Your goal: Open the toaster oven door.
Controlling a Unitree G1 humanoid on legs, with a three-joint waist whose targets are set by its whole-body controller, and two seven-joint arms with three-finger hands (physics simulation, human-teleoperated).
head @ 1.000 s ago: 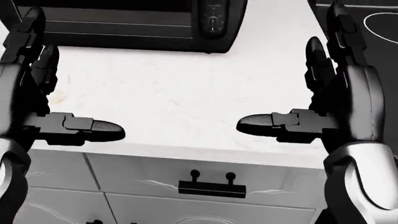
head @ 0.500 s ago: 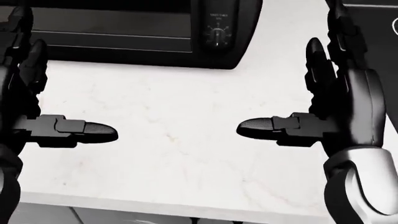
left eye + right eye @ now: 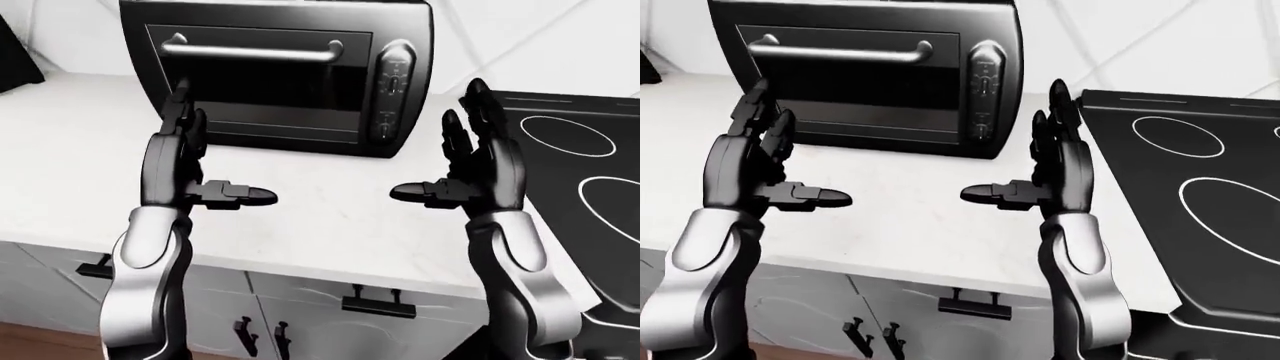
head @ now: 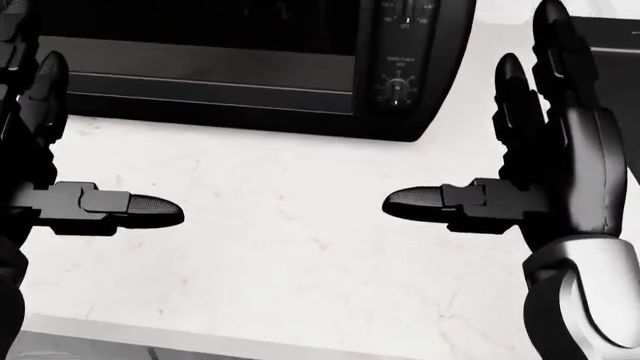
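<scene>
The black toaster oven (image 3: 275,71) stands on the white counter at the top of the left-eye view. Its door (image 3: 260,94) is closed, with a horizontal bar handle (image 3: 255,51) along the top edge. Knobs (image 3: 392,82) sit on its right side. My left hand (image 3: 215,150) is open, fingers up and thumb pointing right, held above the counter below the door's left part and apart from it. My right hand (image 3: 440,146) is open, mirrored, below the knob panel. Both hands are empty. The head view shows only the oven's lower front (image 4: 230,86).
The white counter (image 3: 330,225) runs under both hands. A black cooktop (image 3: 580,172) with ring marks lies at the right. Cabinet drawers with black handles (image 3: 378,306) are below the counter edge. A dark object (image 3: 15,52) shows at the far left.
The head view has shifted: the oven has come lower and larger in the picture and the counter's near edge and drawers have nearly dropped out. Both hands stay open in much the same pose.
</scene>
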